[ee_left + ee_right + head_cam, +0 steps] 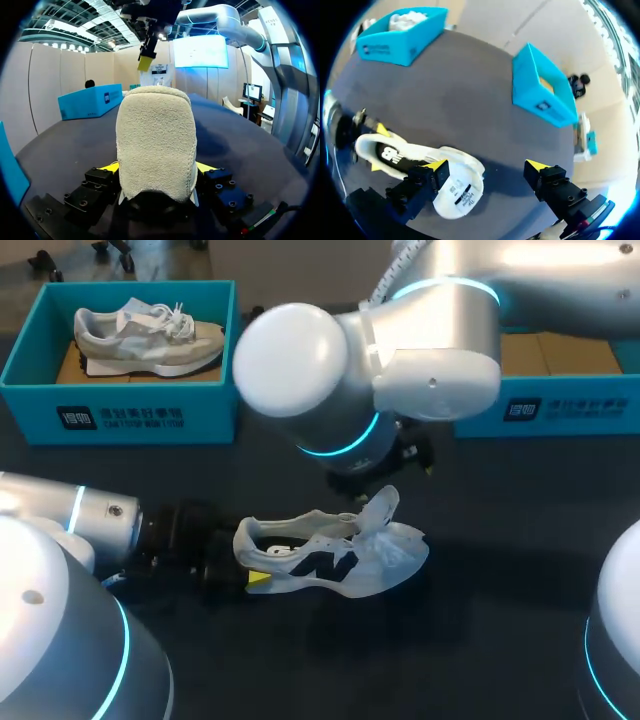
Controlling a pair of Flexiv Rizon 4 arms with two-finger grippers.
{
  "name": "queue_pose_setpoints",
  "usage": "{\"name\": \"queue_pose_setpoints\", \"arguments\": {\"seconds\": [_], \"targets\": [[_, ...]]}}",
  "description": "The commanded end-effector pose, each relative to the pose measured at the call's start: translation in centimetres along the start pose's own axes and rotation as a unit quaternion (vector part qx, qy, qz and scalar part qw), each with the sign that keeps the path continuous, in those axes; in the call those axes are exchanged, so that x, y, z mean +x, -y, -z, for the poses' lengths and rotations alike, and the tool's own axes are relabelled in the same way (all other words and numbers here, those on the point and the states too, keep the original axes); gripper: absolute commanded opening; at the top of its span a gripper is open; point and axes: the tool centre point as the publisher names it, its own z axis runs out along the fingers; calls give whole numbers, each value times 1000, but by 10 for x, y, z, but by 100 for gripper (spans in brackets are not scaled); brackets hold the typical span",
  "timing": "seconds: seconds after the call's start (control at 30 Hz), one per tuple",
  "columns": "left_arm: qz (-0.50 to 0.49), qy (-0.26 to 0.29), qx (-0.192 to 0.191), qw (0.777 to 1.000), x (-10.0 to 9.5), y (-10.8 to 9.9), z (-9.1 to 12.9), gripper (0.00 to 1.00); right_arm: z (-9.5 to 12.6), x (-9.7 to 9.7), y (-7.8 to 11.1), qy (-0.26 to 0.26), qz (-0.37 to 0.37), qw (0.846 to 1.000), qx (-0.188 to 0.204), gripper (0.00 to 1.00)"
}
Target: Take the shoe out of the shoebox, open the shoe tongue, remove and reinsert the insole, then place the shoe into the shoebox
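Left gripper (159, 167) clamped on heel of white shoe (330, 555), one yellow tip either side. Shoe on dark table (500, 540), toe pointing away from left arm, tongue (457, 192) folded forward and open. Right gripper (487, 165) above tongue, fingers spread wide, holding nothing. Farther back: blue shoebox (120, 415) with second shoe (150, 340) inside; other shoebox (560, 405) at far right.

My silver left arm (90, 525) comes in low from the left. The black, yellow-tipped left gripper (158, 168) is clamped from both sides on the heel of the white sneaker (330, 555). My silver right arm (430, 340) reaches past the middle, wrist pointing down. The right gripper (487, 167) has its fingers spread wide and grips nothing.
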Motion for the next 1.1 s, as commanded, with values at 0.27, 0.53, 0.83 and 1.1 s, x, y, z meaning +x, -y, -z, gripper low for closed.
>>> {"name": "queue_pose_setpoints", "arguments": {"seconds": [0.27, 0.53, 0.83, 1.1], "targets": [[0, 0, -1, 1000, 1, -1, 1, 0, 71, 20, -44, -59, 226, 965, -121, 100], [0, 0, -1, 1000, 1, -1, 1, 0, 90, 50, -59, -124, 403, 894, -150, 100], [0, 0, -1, 1000, 1, -1, 1, 0, 89, 66, -59, -133, 466, 863, -147, 33], [0, 0, -1, 1000, 1, -1, 1, 0, 92, 80, -39, -189, 517, 813, -189, 0]]}}
